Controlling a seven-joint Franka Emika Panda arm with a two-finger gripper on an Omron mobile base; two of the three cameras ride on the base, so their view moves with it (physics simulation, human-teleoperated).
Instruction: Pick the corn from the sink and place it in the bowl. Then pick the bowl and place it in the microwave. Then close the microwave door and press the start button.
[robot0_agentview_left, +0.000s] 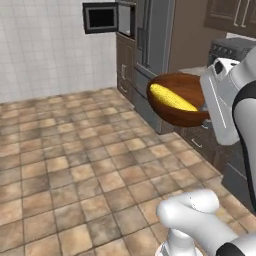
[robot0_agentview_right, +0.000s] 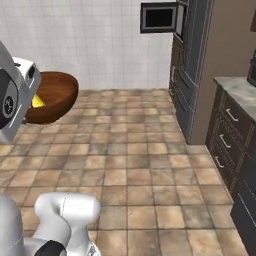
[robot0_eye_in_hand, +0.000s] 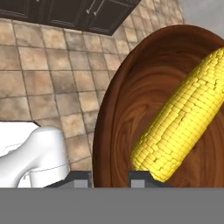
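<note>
The reddish-brown wooden bowl (robot0_agentview_left: 175, 111) hangs in the air above the tiled floor, tilted, with the yellow corn (robot0_agentview_left: 172, 97) lying inside it. My gripper (robot0_eye_in_hand: 109, 178) is shut on the bowl's rim, one fingertip (robot0_eye_in_hand: 80, 178) outside the wall and the other inside beside the corn (robot0_eye_in_hand: 183, 118). From the right base view the bowl (robot0_agentview_right: 55, 97) shows at the left, with a bit of corn (robot0_agentview_right: 38, 102) past my hand. The microwave (robot0_agentview_left: 127, 20) sits high in the far cabinet wall, and its door (robot0_agentview_left: 100, 17) stands swung open. The sink is out of view.
A tall grey fridge (robot0_agentview_left: 155, 40) and dark cabinets run along the right side. A dark drawer unit with a grey counter (robot0_agentview_right: 237, 90) stands at the right, and a stove (robot0_agentview_left: 235, 47) sits behind my hand. Tiled floor (robot0_agentview_left: 75, 160) lies open to the left.
</note>
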